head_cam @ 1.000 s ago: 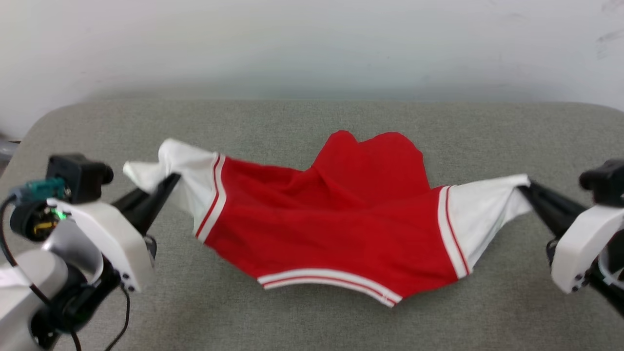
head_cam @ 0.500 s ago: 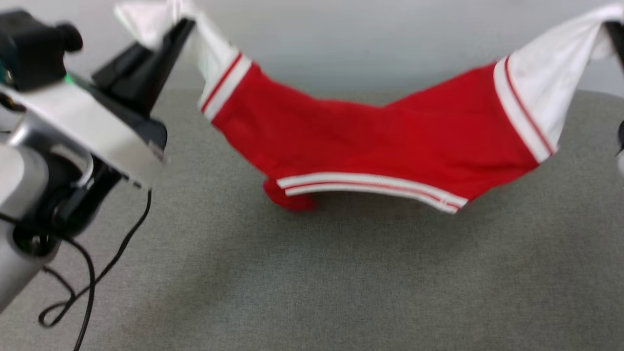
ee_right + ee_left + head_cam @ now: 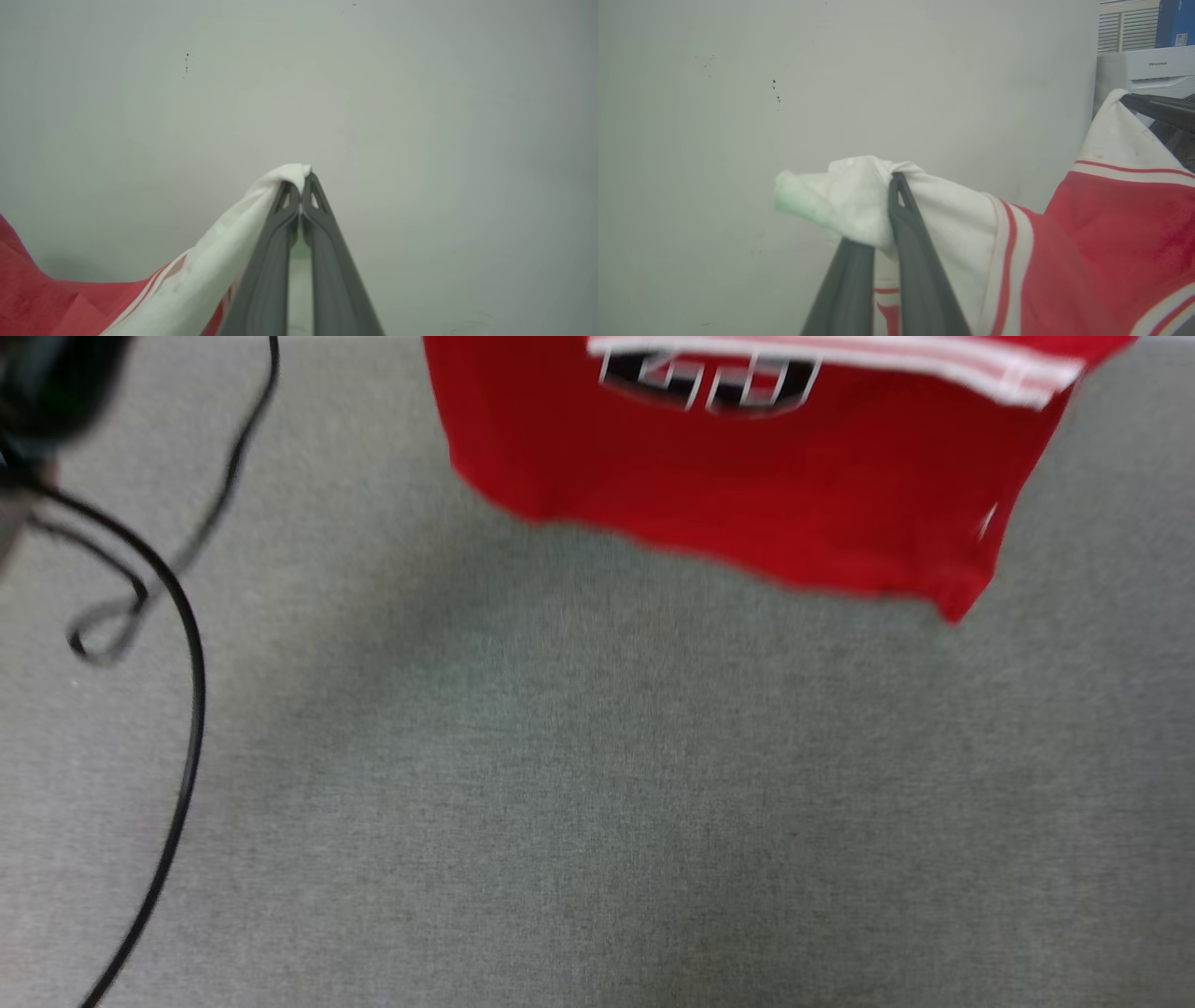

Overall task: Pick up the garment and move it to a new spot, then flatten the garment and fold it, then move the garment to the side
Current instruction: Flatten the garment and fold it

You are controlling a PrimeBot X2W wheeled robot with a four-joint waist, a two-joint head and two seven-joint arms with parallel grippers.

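Left gripper point(image 3: 889, 205) pinches one white sleeve, right gripper point(image 3: 302, 179) pinches the other — the jersey point(image 3: 747, 476) hangs between them above the grey table point(image 3: 597, 803), hem apparently clear — so we'd carry both arms level and taut, then lay the hem down first.

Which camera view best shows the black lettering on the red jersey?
The head view: the lettering shows, blurred, on the chest of the hanging jersey. The left wrist view gives a pinched white sleeve and red cloth, the right wrist view the other sleeve.
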